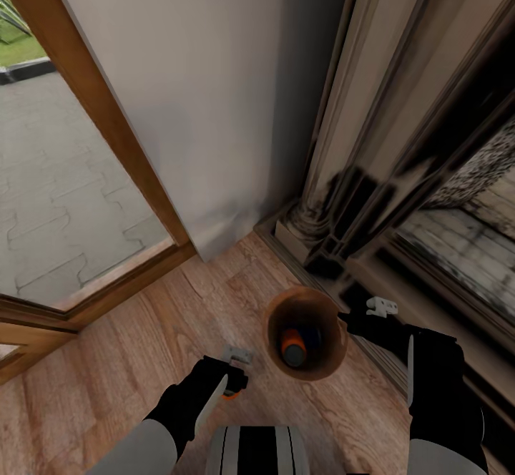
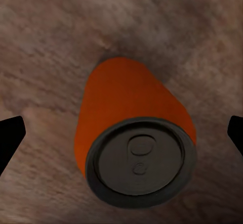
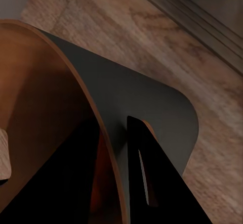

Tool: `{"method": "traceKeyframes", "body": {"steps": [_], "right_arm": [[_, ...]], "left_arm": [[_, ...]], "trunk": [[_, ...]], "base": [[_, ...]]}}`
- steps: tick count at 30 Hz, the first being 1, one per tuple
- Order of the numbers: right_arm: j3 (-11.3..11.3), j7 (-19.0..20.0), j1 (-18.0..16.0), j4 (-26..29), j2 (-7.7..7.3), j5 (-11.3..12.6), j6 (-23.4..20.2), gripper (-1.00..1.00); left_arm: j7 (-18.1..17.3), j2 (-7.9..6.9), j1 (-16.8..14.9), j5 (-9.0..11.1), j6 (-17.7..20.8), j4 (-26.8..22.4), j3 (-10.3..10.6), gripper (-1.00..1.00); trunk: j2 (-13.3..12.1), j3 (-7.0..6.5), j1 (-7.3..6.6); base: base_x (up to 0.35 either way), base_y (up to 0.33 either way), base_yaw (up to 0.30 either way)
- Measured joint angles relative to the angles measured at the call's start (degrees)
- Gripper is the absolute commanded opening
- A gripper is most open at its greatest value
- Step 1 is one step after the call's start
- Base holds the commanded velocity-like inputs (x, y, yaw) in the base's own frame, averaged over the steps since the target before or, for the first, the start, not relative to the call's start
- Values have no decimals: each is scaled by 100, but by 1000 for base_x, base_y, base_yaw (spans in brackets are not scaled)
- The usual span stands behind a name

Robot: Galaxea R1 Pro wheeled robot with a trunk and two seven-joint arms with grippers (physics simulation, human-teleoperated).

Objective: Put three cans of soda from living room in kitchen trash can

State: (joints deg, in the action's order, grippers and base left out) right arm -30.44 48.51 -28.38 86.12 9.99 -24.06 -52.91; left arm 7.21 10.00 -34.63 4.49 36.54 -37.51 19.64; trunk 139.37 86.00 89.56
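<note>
Orange can [image 2: 132,133] upright on wood floor [image 1: 107,360], bin [image 1: 336,360] beside fireplace [image 1: 400,196]

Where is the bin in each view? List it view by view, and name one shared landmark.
Head view: bin low, right of centre, on the floor by the fireplace.
Right wrist view: bin close up, grey wall and brown rim.
Left wrist view: looks at an orange can instead.
Shared landmark: wood floor.

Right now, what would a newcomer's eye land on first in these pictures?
The trash can on the wood floor, with an orange can already inside and the right gripper pinching its rim. Beside it, the left gripper hangs open over another orange can standing on the floor.
</note>
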Motion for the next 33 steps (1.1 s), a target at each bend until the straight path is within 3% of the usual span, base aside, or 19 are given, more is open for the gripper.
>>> {"method": "traceKeyframes", "body": {"steps": [33], "right_arm": [[0,96,-6,1,0,-8,-1,-100]], "left_arm": [[-237,0,0,8,-200,144,22,100]], "trunk": [[0,0,0]], "base": [[0,0,0]]}}
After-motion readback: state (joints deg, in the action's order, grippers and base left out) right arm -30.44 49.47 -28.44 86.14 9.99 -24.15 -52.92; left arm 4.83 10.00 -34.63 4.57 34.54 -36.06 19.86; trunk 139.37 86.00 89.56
